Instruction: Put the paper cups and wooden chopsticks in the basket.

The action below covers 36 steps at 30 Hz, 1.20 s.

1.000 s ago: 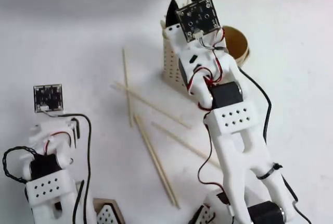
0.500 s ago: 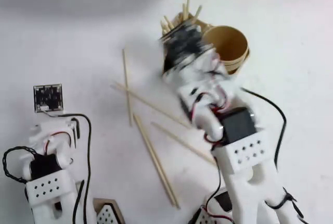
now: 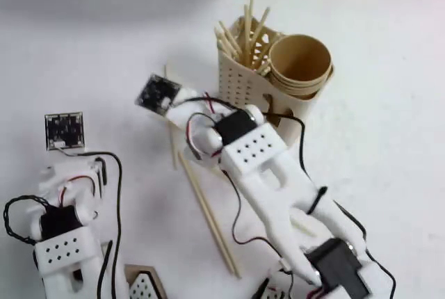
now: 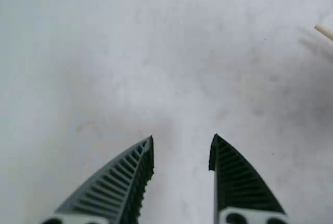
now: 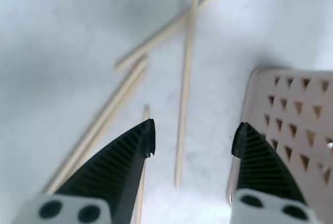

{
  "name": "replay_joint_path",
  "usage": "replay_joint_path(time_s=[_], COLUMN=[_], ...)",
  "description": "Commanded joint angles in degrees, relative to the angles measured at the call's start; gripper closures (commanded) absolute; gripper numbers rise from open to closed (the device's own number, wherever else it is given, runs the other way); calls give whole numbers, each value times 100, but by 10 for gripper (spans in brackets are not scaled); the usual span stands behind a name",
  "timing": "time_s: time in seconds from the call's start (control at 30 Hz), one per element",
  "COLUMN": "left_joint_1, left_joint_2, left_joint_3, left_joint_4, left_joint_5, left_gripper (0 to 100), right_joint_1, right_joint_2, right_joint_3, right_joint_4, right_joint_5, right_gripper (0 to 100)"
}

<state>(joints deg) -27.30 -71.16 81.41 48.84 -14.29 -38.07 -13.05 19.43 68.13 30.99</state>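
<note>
**Right arm leaves basket [image 3: 240, 89]**

The right arm has swung from the basket to the loose chopsticks [image 3: 209, 219] at its eight o'clock, the right tool [image 5: 195, 130] gaping above them. The paper cups [image 3: 300, 62] sit inside the basket. The left tool [image 4: 182, 140] gapes over the bench [image 3: 83, 49].

Right arm [image 3: 271, 167] covers the middle of the loose chopsticks [image 3: 207, 219] and part of the basket's near wall. Left wrist view: chopstick tip [image 4: 324, 32], rest cut off at the edge. Right wrist view: basket cut by the frame, chopsticks blurred, ends out of frame.
</note>
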Motion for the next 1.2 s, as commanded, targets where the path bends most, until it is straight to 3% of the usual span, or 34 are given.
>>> replay_joint_path(time_s=[0.0, 0.23, 0.53, 0.87, 1.17], left_joint_1=[-48, -48, -48, -48, -48], left_joint_2=[-110, -110, -110, -110, -110], left_joint_3=[-35, -35, -35, -35, -35], left_joint_4=[-132, -132, -132, -132, -132], left_joint_5=[-44, -44, -44, -44, -44], left_gripper=[817, 816, 816, 816, 816], right_joint_1=[-198, -523, -549, -321, -338], right_joint_2=[611, 2185, 4198, 5420, 6404], right_joint_3=[-835, -2110, -3745, -4765, -6154], right_joint_4=[-409, -673, -637, -549, 532], right_joint_5=[-800, -1574, -1574, -1574, -1512], right_gripper=[742, 741, 744, 750, 961])
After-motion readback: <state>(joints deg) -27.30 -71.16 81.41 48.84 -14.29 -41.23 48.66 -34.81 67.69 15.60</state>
